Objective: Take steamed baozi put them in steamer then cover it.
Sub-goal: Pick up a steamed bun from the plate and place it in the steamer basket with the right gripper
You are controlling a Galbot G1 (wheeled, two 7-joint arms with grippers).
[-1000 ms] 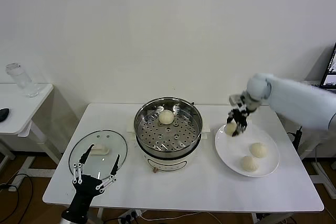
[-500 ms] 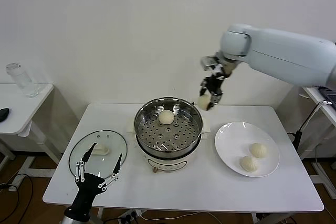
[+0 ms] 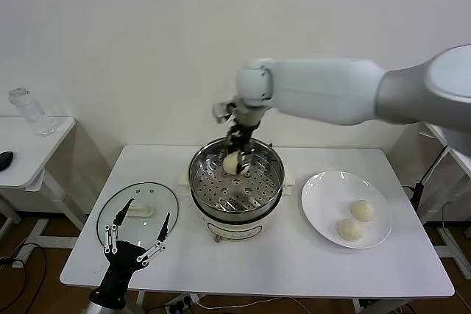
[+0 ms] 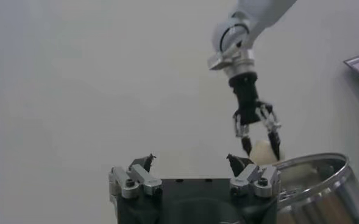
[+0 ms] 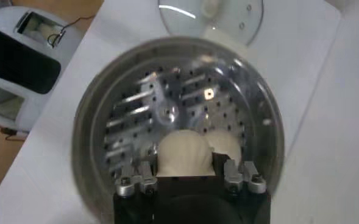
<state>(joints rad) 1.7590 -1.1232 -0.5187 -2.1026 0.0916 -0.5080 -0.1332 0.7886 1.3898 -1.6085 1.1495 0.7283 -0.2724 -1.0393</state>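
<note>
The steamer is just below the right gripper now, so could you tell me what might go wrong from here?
1. The right gripper, shut on a baozi, hangs over the steamer close to the baozi already on the tray; a release here could land one on the other.
2. Descending too near the far rim could knock the steamer.
3. Two baozi wait on the plate, and the cover lies beside the open left gripper.

right hand (image 3: 237, 154) carried a baozi (image 5: 184, 153) from plate (image 3: 324, 215) to over steamer (image 3: 235, 182)
</note>
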